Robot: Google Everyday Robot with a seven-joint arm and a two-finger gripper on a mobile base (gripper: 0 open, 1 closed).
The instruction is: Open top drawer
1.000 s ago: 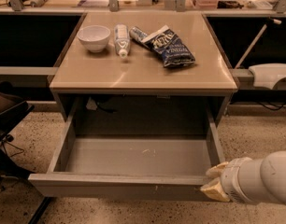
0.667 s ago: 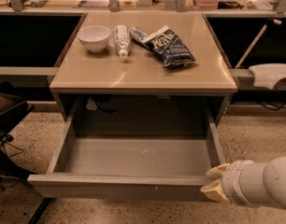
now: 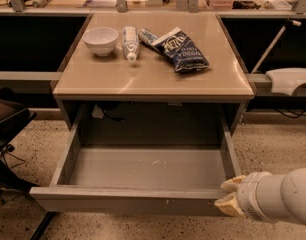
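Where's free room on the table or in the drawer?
Tabletop: front half bare, from the front edge up to the bowl, bottle and chip bag, which crowd the back. Top drawer interior bare; gripper at its front right corner.

We see a grey drawer (image 3: 118, 203), our yellowish gripper (image 3: 224, 195) at its front right corner, a white bowl (image 3: 100, 40), a dark blue bag (image 3: 182, 50).
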